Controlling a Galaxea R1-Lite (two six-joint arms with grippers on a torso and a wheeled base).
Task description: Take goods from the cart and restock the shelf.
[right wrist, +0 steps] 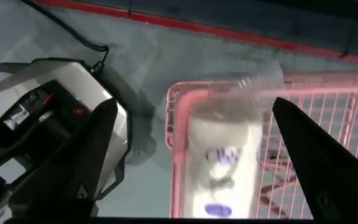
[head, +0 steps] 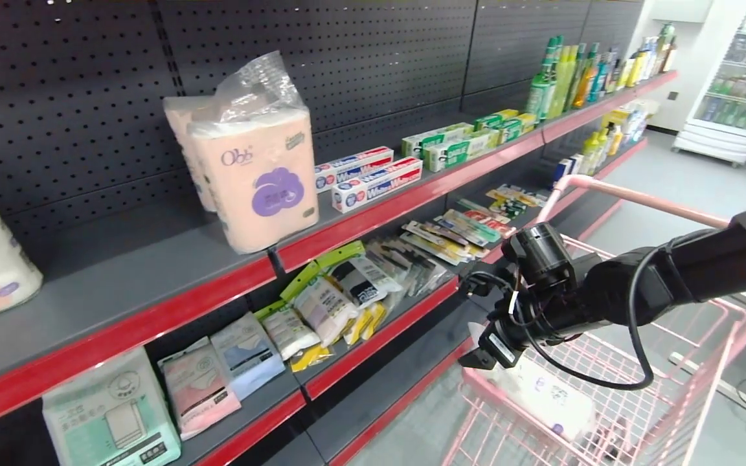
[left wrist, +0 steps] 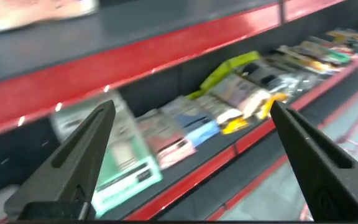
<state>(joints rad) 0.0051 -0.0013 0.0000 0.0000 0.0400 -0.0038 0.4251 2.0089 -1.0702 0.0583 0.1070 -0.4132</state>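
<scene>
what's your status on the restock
Right gripper open, above pack in cart. Left gripper open, facing lower shelf. Pack not yet gripped.

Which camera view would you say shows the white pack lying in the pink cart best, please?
The right wrist view: the white pack lies almost whole below the open right gripper, inside the pink cart. The head view has it partly behind that gripper. The left wrist view faces the shelves.

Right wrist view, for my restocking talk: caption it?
Open right tool poised above a white plastic-wrapped tissue pack in the pink wire cart.
</scene>
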